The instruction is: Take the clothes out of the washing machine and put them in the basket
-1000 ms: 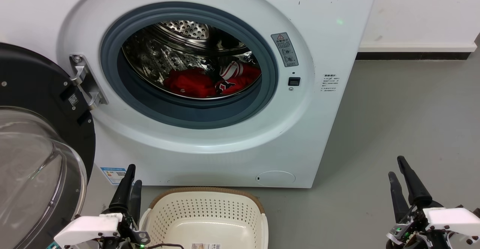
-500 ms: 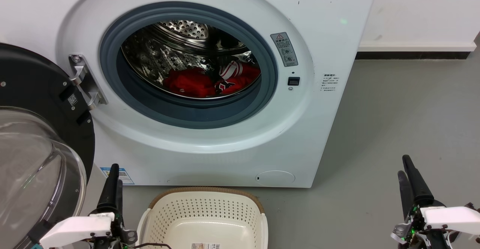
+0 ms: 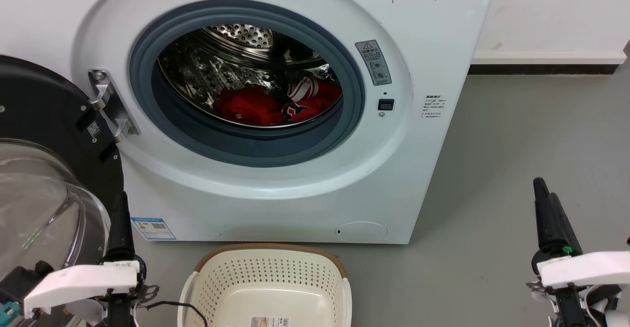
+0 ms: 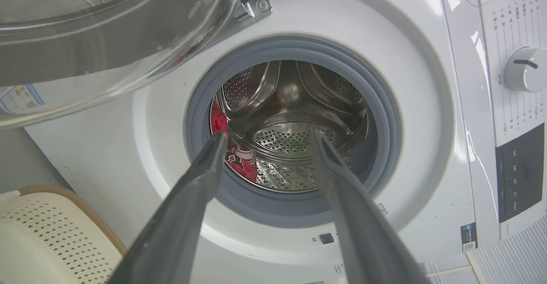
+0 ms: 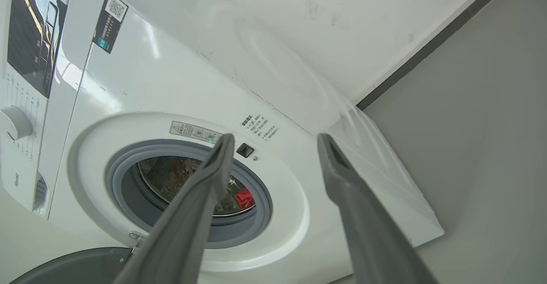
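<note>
Left gripper [image 3: 121, 204] has swung out from the basket [image 3: 268, 255] toward the open door [image 3: 44, 120], right gripper [image 3: 546, 189] has risen — both spread apart, empty — while the clothes [image 3: 275, 104] still lie inside the washing machine [image 3: 423, 36], so we judge the reach-in only beginning.

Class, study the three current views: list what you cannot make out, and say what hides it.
1. Clothes, head view: lower parts hidden behind the grey door ring.
2. Basket, head view: near end cut off by the bottom edge.
3. Glass door, head view: cut off by the left edge.
4. Warning label, head view: print too small to read.
</note>
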Available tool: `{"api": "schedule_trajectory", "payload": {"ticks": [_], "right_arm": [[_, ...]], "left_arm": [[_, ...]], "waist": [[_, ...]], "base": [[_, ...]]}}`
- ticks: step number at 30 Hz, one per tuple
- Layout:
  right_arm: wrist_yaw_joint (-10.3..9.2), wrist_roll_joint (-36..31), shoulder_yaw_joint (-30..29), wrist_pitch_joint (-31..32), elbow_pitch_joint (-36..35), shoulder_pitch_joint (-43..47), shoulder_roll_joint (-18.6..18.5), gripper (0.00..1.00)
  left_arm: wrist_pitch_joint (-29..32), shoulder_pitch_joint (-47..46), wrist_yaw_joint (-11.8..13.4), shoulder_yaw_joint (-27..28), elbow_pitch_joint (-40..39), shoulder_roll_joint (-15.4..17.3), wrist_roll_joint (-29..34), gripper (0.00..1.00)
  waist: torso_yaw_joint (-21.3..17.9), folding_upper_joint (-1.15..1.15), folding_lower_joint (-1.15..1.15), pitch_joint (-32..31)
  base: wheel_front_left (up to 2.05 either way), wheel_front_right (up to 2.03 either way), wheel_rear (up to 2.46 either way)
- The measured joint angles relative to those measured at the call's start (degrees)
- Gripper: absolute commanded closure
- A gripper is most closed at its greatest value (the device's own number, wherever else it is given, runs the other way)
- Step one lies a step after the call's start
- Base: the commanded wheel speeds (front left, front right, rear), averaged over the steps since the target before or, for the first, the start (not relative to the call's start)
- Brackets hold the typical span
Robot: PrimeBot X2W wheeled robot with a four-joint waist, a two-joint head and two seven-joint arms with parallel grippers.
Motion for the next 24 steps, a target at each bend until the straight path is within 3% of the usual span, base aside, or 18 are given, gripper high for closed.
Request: {"api": "schedule_trajectory", "payload": {"ticks": [12,24], "right_arm": [[0.00,-17.3,2.7,-2.4,-7.8,-0.1,0.0,0.00],[0.00,-27.7,4.9,-4.5,-11.3,0.1,-0.1,0.00]], "left_arm": [[-2.4,0.3,3.9,-4.5,-9.6,0.0,15.1,0.00],[-4.5,2.1,2.5,-7.4,-12.8,0.0,24.5,0.00]], "waist": [[0.1,0.00,0.00,0.4],[0.0,0.00,0.00,0.6]], "base": [[0.00,0.00,0.00],[0.00,0.00,0.00]]}}
